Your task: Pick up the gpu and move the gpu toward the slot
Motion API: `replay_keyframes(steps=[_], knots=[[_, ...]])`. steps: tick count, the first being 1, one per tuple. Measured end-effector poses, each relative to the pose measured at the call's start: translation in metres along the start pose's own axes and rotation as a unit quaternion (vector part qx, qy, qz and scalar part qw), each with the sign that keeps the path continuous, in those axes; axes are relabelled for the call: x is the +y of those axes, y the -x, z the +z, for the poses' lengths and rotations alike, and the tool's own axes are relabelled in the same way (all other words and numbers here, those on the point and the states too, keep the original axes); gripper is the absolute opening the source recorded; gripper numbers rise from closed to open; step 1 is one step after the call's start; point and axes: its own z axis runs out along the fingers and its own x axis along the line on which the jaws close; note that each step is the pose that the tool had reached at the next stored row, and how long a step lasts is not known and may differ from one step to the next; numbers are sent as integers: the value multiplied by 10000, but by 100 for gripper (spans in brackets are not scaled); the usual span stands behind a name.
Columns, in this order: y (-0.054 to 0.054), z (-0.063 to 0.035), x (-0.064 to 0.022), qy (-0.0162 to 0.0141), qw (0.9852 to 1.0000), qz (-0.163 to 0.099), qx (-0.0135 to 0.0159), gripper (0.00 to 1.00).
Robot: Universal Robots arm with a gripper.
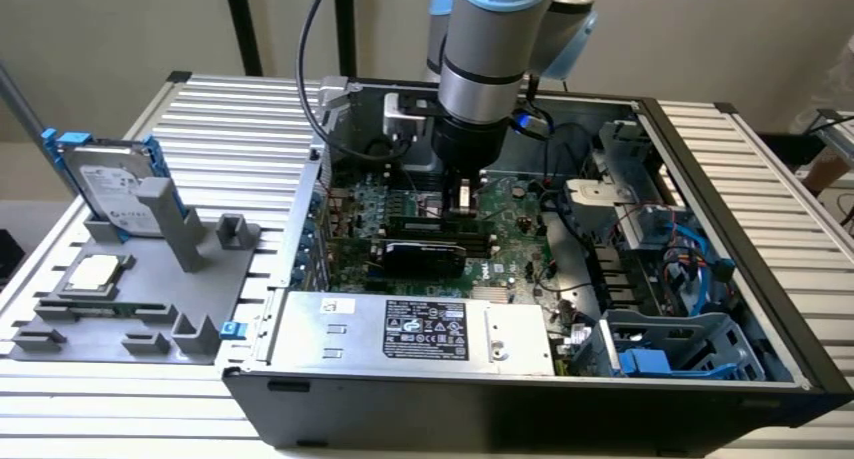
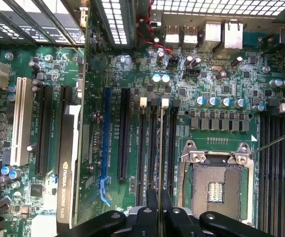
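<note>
While the robot arm reaches down into an open computer case (image 1: 747, 309) lying on a slatted metal surface (image 1: 240, 119), its pincer (image 2: 158, 197) hangs over the green motherboard (image 2: 221, 74). The black fingers (image 2: 152, 197) are pressed almost together, with what looks like a thin upright edge, possibly a slim card, running up from between them; what it is cannot be told for certain.

In the wrist view the gpu (image 2: 66, 168), a black card with a green logo and white lettering along its edge, stands on edge in a blue connector, apart from the pincer. The slot (image 2: 105, 143), a long bright-blue strip, lies just beside the gpu's top edge, between it and the pincer, and the gpu's board sits in it. Black parallel connectors (image 2: 123, 133) run alongside the blue strip, and a silver processor socket (image 2: 215, 185) sits near the pincer.

In the exterior view, a grey holder tray (image 1: 120, 309) lies towards the exterior view's left of the case, carrying a silver hard drive (image 1: 114, 194) with blue rails and a small square chip (image 1: 94, 272).
</note>
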Motion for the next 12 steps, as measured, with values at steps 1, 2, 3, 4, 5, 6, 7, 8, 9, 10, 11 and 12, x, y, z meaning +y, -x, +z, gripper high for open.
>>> replay_keyframes(steps=[1, 2, 3, 4, 5, 6, 7, 8, 9, 10, 11, 12], knots=[[3, 0, 0, 0, 10000, 5, 1, 14], [7, 0, 1, 0, 10000, 10, 0, 14], [7, 1, 1, 0, 10000, 13, 0, 14], [7, 2, 1, 1, 10000, 14, 1, 14], [7, 6, 1, 0, 10000, 16, 0, 14], [8, 11, 0, 0, 10000, 19, 0, 14], [8, 15, 1, 0, 10000, 20, 0, 14], [8, 19, 0, 0, 10000, 21, 0, 14], [8, 23, 1, 1, 10000, 22, 1, 14], [9, 28, 1, 1, 10000, 23, 0, 14], [10, 29, 2, 1, 10000, 23, 1, 14], [10, 30, 2, 1, 10000, 23, 2, 14]])
